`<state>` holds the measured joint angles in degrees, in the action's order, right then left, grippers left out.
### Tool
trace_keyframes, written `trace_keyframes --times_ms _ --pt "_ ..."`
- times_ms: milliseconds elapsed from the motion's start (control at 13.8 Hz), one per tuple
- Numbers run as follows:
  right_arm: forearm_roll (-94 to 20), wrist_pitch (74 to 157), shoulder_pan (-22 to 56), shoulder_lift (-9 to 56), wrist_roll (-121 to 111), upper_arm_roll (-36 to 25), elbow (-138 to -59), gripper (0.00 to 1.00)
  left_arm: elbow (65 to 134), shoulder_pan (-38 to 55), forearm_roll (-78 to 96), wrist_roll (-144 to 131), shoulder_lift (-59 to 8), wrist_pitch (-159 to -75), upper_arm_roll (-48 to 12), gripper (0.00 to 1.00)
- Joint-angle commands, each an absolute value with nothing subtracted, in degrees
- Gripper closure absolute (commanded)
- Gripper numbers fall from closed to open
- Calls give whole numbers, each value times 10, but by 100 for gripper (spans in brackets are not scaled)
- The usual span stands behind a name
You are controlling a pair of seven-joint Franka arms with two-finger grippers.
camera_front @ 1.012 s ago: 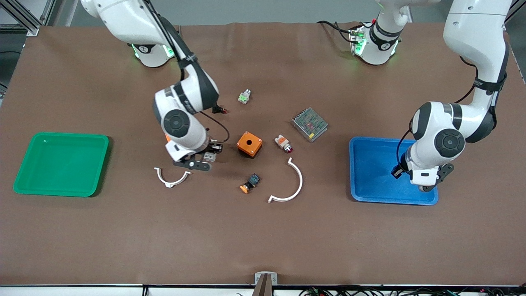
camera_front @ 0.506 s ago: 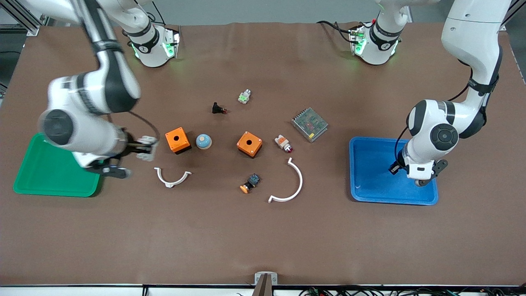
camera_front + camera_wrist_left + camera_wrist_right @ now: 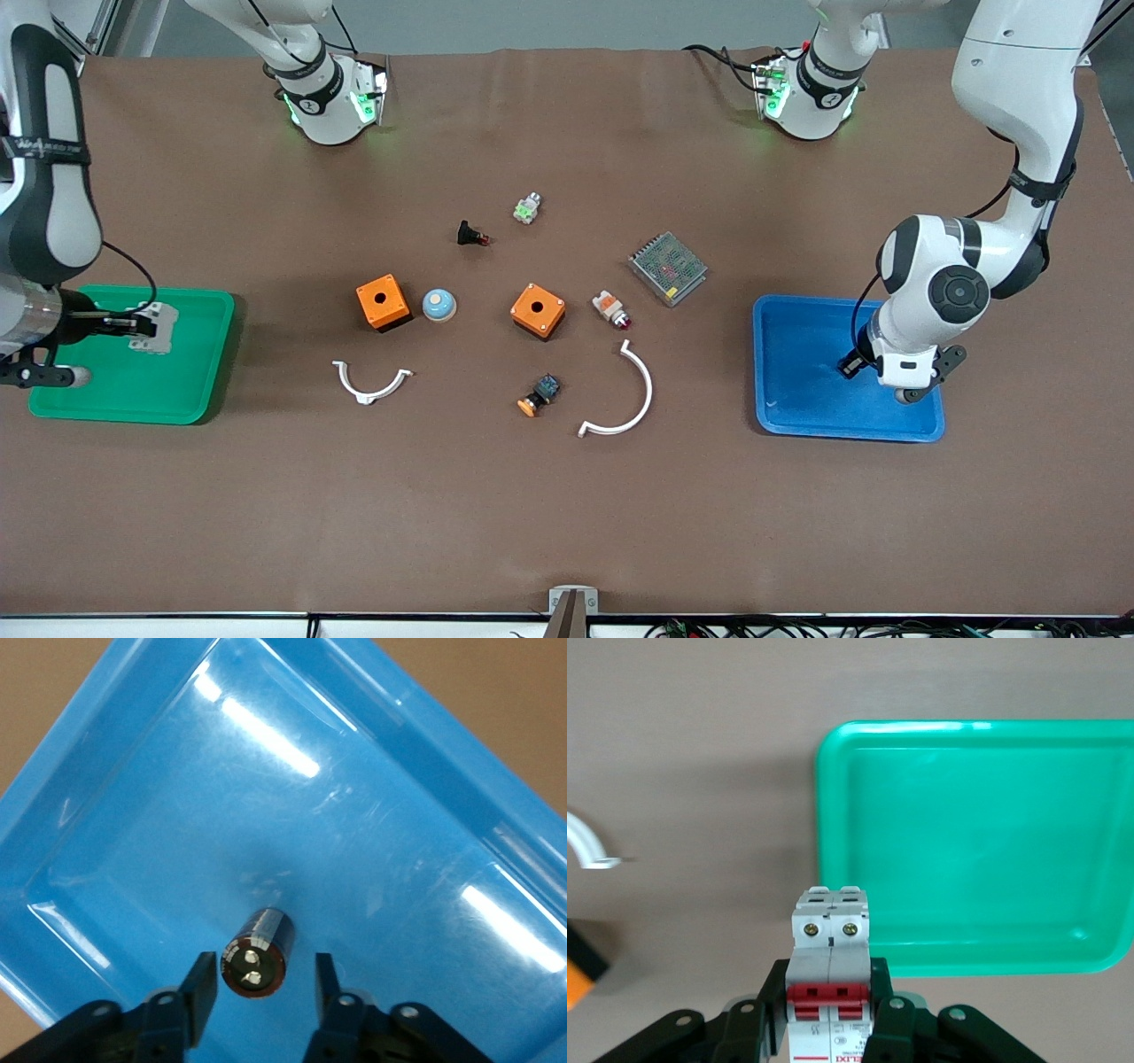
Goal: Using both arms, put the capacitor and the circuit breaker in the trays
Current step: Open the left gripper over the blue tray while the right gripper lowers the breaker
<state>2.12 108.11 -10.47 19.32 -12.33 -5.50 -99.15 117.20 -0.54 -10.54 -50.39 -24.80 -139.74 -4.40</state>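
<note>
the capacitor (image 3: 256, 953) lies in the blue tray (image 3: 425, 771), between the left gripper's (image 3: 263, 985) spread fingers (image 3: 199, 979), clear of both. the circuit breaker (image 3: 831, 974) hangs over the green tray (image 3: 190, 306), clamped in the right gripper's (image 3: 831, 1014) fingers (image 3: 888, 1014). the trays sit at the counter's (image 3: 567, 514) two ends.

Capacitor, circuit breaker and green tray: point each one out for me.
capacitor (image 3: 255, 953), left wrist view, on its round end face with two terminals.
circuit breaker (image 3: 831, 948), right wrist view, on its pale body above the red levers.
green tray (image 3: 190, 301), front view, on the bare floor near its rim.
</note>
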Motion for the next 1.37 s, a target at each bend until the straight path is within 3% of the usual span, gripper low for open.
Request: trace_keyframes --times_ms 0,361,1012,1084,1157,1229,1301 --pt "34 1128 -155 230 -180 -40 -991 89 1154 -10 -116 -494 -235 -1397 -49 1" --pt "34 1210 -198 302 -236 -40 -991 89 1090 -10 -117 -454 -201 -1324 -79 1" --pt "34 1259 -209 342 -239 -40 -990 87 892 -13 -116 -258 -130 -1028 -92 1" --pt "34 1260 -209 342 -236 -40 -990 78 869 -13 -115 -234 -127 -987 -93 1" --pt "33 1261 -208 342 -236 -40 -990 47 850 -14 -111 -212 -122 -961 -93 1" --pt "33 1260 -209 342 -236 -40 -990 6 837 -14 -107 -182 -112 -943 -94 1" --pt "33 1256 -207 339 -236 -40 -989 0 833 -14 -106 -155 -96 -940 -94 1"
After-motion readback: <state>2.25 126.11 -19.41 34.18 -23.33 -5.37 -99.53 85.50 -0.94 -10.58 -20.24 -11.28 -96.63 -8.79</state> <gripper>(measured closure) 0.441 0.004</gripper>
